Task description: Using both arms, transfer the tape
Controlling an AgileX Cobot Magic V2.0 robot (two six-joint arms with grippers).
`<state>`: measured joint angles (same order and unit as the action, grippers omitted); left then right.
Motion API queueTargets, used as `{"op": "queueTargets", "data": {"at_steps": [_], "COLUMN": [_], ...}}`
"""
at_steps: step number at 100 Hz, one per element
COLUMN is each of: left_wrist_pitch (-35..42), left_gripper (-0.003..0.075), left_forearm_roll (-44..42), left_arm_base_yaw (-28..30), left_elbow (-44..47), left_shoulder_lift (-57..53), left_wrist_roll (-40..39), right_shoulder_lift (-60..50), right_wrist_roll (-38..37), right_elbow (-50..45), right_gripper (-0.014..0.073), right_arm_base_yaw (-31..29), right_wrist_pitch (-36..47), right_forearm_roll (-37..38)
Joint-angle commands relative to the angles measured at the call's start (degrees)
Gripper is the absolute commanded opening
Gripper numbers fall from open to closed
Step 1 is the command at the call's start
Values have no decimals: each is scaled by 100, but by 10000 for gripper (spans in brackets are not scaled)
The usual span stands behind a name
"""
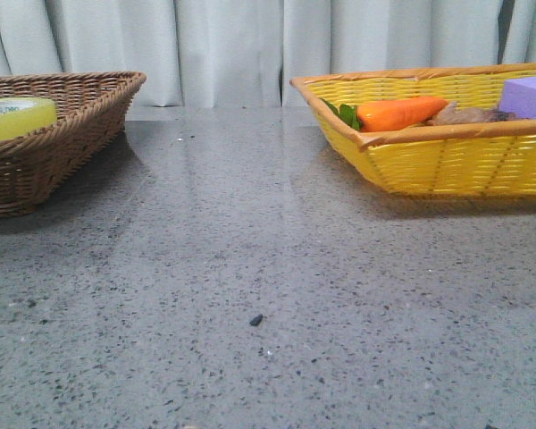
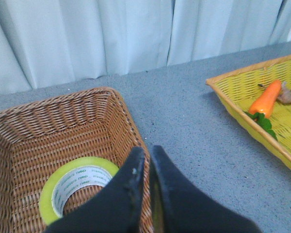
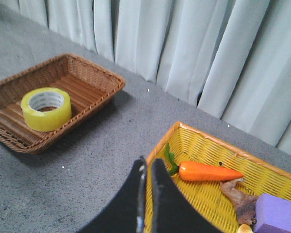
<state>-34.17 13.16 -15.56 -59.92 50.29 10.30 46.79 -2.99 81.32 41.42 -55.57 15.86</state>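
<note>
Looking at the tape: you have a wide roll of translucent yellow tape (image 3: 46,108) with a white inner core; the left wrist view lets you read green lettering on that core.
Tape position: it lies flat, hole up, on the floor of the brown wicker basket (image 3: 94,77), near one wall.
Front view: you see only the tape's (image 1: 16,117) yellow side above the brown basket's rim (image 1: 80,98), at the table's left; neither arm shows here.
Left wrist view: you look at a slant into the core of the tape (image 2: 77,187), which the front view hides.
Right wrist view: you get both baskets at once, well apart on the grey speckled table (image 3: 87,160).
Yellow basket: the yellow basket (image 3: 203,145) holds an orange carrot (image 3: 208,171), a brownish lump (image 3: 237,196) and a purple block (image 3: 276,213).
Left gripper: the left gripper (image 2: 146,160) has its black fingers pressed together, holding nothing, above the brown basket's edge beside the tape.
Right gripper: the right gripper (image 3: 147,167) is likewise closed and empty, over the yellow basket's rim.
</note>
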Motion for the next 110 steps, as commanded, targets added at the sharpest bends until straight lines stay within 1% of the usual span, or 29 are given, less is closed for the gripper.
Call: {"op": "queueTargets", "data": {"at_steps": [1, 14, 32, 42, 53, 68, 78, 110], "left_wrist_pitch": [654, 1027, 1066, 1066, 1066, 1056, 1000, 1000], "left_gripper": [-20, -20, -20, -20, -20, -20, -21, -20], "left_forearm_roll": [129, 129, 129, 129, 129, 117, 117, 117], "left_arm_base_yaw": [13, 13, 13, 13, 13, 13, 13, 13], "left_elbow": [293, 1036, 1951, 2442, 2932, 3316, 3438, 3459], "left_shoulder_lift": [-593, -1489, -2702, -3359, -4035, -4660, -4898, -4926], "left_wrist_roll": [-2, -2, -2, -2, -2, -2, -2, -2], "right_shoulder_lift": [-692, -1744, -3142, -3827, -4425, -4851, -4826, -4815], "right_wrist_roll": [-59, -59, -59, -59, -59, -59, -59, -59], "right_elbow": [-625, -1778, -3170, -3790, -4288, -4655, -4713, -4722], "right_gripper": [-72, -72, -72, -72, -72, -73, -73, -74], "right_arm_base_yaw": [-35, -35, -35, -35, -35, -35, -35, -35], "right_wrist_pitch": [902, 1588, 2290, 2516, 2551, 2549, 2449, 2375], "right_forearm_roll": [154, 164, 197, 443, 727, 939, 936, 938]}}
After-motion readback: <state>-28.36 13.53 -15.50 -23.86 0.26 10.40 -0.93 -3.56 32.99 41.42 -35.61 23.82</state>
